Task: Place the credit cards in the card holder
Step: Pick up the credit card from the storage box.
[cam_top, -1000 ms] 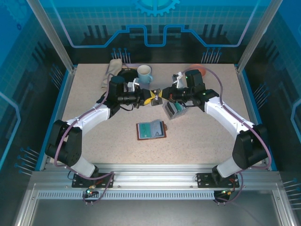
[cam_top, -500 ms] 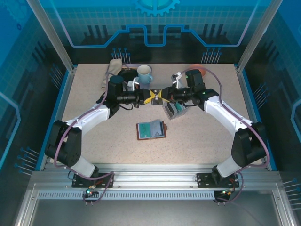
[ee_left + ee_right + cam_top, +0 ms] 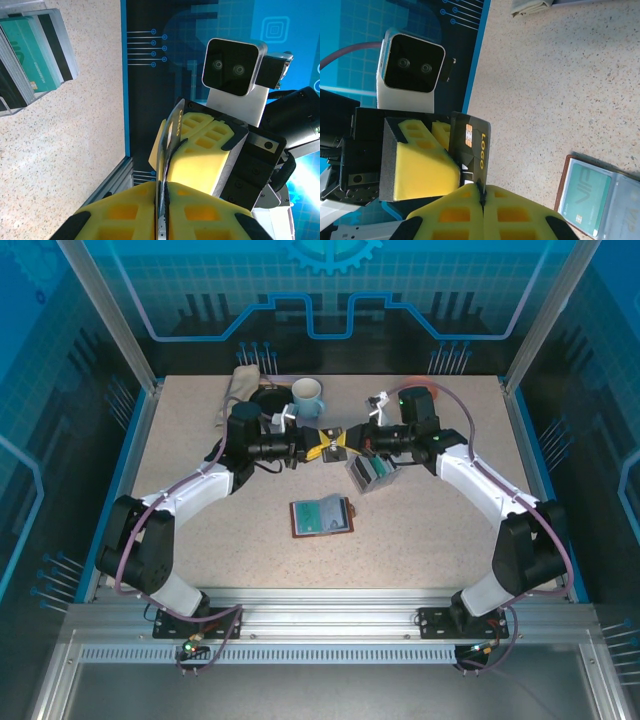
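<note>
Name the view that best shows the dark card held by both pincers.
Right wrist: the dark card faces the lens, its chip and gold lettering legible. Left wrist sees it nearly edge-on; in top external it is too small to read.

Matt worktop (image 3: 430,530), speckled like stone. Yellow pincer pads (image 3: 420,170) are smooth, with moulded hollows. The dark card (image 3: 476,142) is glossy plastic. The holder (image 3: 625,205) has shiny clear sleeves, leathery brown edging.
</note>
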